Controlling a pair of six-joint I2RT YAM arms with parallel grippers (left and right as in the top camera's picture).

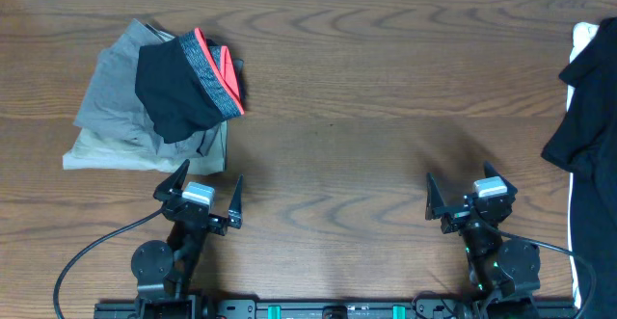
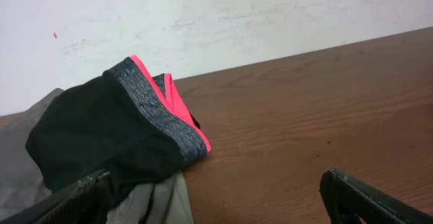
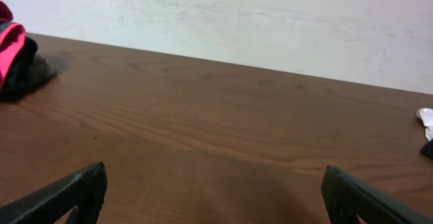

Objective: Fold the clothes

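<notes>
T-shirt (image 1: 590, 97) first: it sits at the far right end of the table (image 1: 366, 88), a dark, rumpled heap of thin black cloth, partly cut off by the edge of the overhead view. A small white patch (image 1: 581, 38) shows at its far end. From the right wrist camera only a sliver of it is visible at the right edge, a scrap of white (image 3: 425, 118) with a dark corner just below. The shirt lies close beside the right arm, and neither gripper is touching it.

At the other end of the table, far left, there is a pile of grey folded garments (image 1: 114, 117). A smaller black garment (image 1: 174, 93) lies on top of them, its grey-and-red waistband (image 1: 214, 68) turned toward the middle of the table. The left wrist camera looks straight at it: the black garment (image 2: 95, 136) fills the left of that view, with the waistband (image 2: 162, 112) curving across it and grey cloth poking out underneath.

The left arm (image 1: 183, 237) stands at the near edge, just in front of the grey pile. The left jaws are spread wide with nothing between them, and one of their tips is near the pile's front edge; I cannot tell whether it touches. The right arm (image 1: 492, 232) stands at the near edge on the right side. The right jaws are also spread wide and hold nothing, with bare wood showing between their two dark halves in the right wrist view. A black cable (image 1: 87, 252) loops across the table by the left arm's base.
</notes>
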